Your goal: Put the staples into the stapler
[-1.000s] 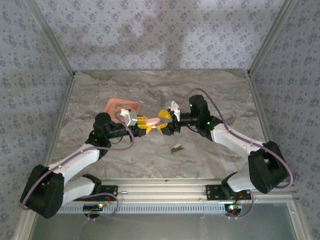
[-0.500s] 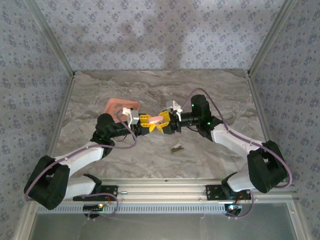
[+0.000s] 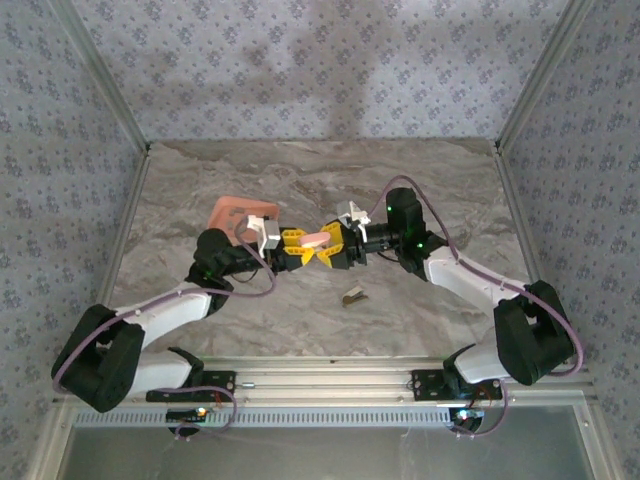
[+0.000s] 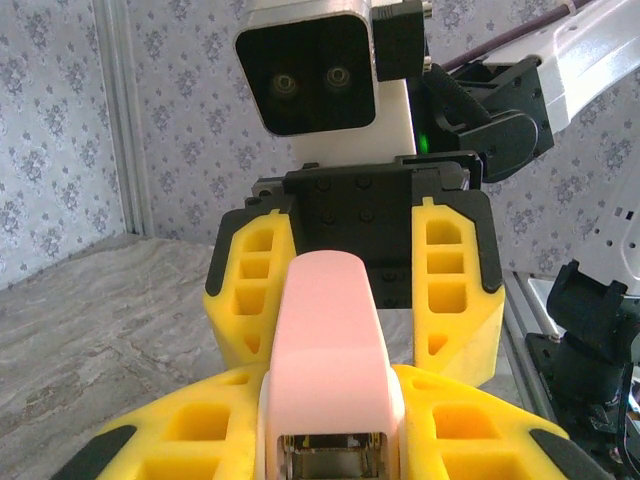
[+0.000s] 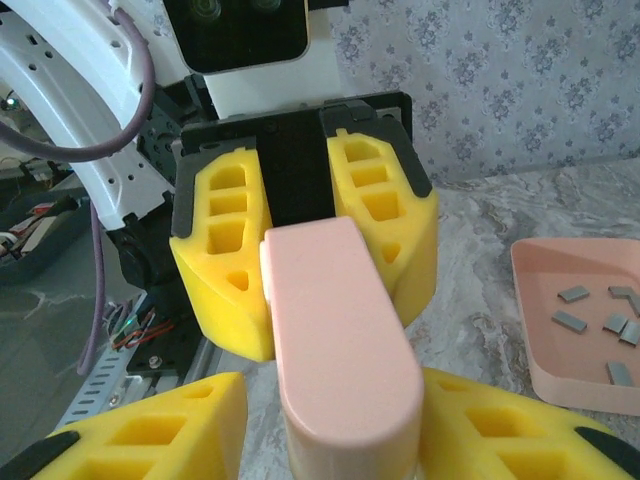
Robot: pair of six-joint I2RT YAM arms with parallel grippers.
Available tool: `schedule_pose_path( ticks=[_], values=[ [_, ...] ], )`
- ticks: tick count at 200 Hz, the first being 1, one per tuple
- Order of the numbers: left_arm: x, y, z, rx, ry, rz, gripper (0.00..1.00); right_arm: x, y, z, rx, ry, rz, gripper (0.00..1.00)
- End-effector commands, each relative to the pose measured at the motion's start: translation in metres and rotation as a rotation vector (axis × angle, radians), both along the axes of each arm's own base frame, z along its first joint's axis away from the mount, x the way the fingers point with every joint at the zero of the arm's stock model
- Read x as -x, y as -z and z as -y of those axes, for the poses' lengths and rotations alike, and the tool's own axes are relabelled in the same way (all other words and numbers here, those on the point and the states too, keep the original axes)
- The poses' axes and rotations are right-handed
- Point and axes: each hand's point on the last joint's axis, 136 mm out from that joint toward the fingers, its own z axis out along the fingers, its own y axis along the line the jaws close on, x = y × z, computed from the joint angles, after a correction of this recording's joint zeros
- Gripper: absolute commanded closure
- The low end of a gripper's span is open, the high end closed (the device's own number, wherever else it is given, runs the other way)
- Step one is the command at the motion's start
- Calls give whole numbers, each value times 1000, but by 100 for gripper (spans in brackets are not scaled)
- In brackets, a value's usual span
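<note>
I saw the marbled grey table [image 3: 300, 170] carrying a salmon tray [image 3: 232, 210] left of centre and a small metallic piece [image 3: 352, 296] nearer its front edge.

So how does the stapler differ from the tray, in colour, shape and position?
The stapler is pale pink; the tray is a deeper salmon-orange. The stapler is slim and round-ended; the tray is square and shallow. The stapler is held up off the table; the tray lies flat on it, with loose staples inside. Both are pinkish.
</note>
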Motion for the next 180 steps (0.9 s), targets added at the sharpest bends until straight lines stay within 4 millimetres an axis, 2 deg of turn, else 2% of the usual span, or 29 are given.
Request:
schedule_pose_path(
  ticks=[1, 33, 56, 76, 133, 159, 180],
  values=[
    [4, -24, 4, 52, 24, 72, 100, 2, 4, 2, -1, -23, -5, 54],
    [4, -26, 5, 56, 26, 79, 100, 2, 5, 3, 1, -26, -9, 59],
    [6, -30, 5, 64, 28, 86, 100, 2, 9, 4, 9, -24, -14, 52],
    [6, -32, 4, 67, 28, 91, 100, 1, 12, 6, 12, -20, -18, 52],
    [7, -32, 4, 65, 30, 92, 100, 2, 8, 6, 5, -31, -19, 72],
    [6, -29, 4, 57, 25, 81, 100, 1, 5, 6, 1, -30, -11, 77],
    [4, -26, 4, 44, 13, 71, 93, 1, 4, 7, 1, -25, -5, 84]
  ],
)
